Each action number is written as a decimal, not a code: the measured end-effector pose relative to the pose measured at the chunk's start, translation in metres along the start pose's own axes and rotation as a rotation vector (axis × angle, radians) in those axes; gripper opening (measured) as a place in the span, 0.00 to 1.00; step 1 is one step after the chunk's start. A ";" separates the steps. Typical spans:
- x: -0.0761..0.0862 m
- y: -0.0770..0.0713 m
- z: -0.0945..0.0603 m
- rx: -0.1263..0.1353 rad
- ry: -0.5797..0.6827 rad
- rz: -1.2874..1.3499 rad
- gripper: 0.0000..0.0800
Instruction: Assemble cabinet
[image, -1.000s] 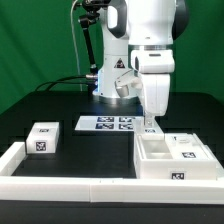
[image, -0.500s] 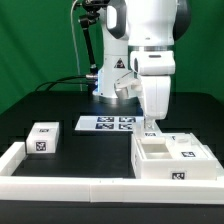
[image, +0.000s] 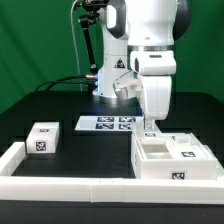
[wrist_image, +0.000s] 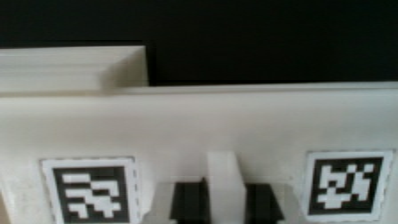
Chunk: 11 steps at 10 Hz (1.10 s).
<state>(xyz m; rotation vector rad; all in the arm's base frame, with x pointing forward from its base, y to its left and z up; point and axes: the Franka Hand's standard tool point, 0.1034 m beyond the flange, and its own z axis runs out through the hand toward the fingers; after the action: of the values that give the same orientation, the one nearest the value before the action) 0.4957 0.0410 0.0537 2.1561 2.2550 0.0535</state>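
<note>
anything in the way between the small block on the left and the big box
Nothing visible. Only bare black table lies between the block and the box; the flat marker board lies farther back.

A plain green backdrop (image: 40, 45) fills the wall behind my workplace, evenly and softly lit. The table (image: 85, 150) I work on is matt black. The marker board (image: 107, 124) lies flat on it, towards the back. A long low white rail (image: 70, 187) borders the near edge, and black cables (image: 60, 82) trail along the rear at the exterior view's left.
</note>
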 end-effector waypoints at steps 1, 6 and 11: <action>0.001 0.001 0.000 -0.006 0.003 0.044 0.09; 0.001 0.036 -0.001 -0.005 -0.002 0.052 0.09; 0.000 0.037 -0.001 -0.001 -0.004 0.049 0.09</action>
<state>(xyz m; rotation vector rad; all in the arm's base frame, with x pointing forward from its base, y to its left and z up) 0.5330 0.0426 0.0559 2.2086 2.2001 0.0510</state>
